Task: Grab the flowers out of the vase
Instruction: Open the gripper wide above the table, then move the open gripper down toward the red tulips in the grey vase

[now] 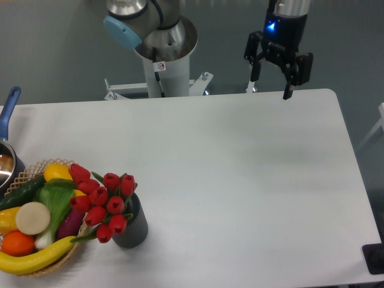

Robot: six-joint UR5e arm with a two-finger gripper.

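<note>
The flowers, red tulip buds with green leaves, stand in the vase, a small dark grey ribbed cup near the table's front left. Their heads lean left toward the basket. My gripper hangs open high over the table's far right edge, far from the vase, with nothing between its fingers.
A wicker basket of fruit and vegetables touches the vase's left side. A metal pot with a blue handle sits at the left edge. The robot base stands behind the table. A black object sits at the front right corner.
</note>
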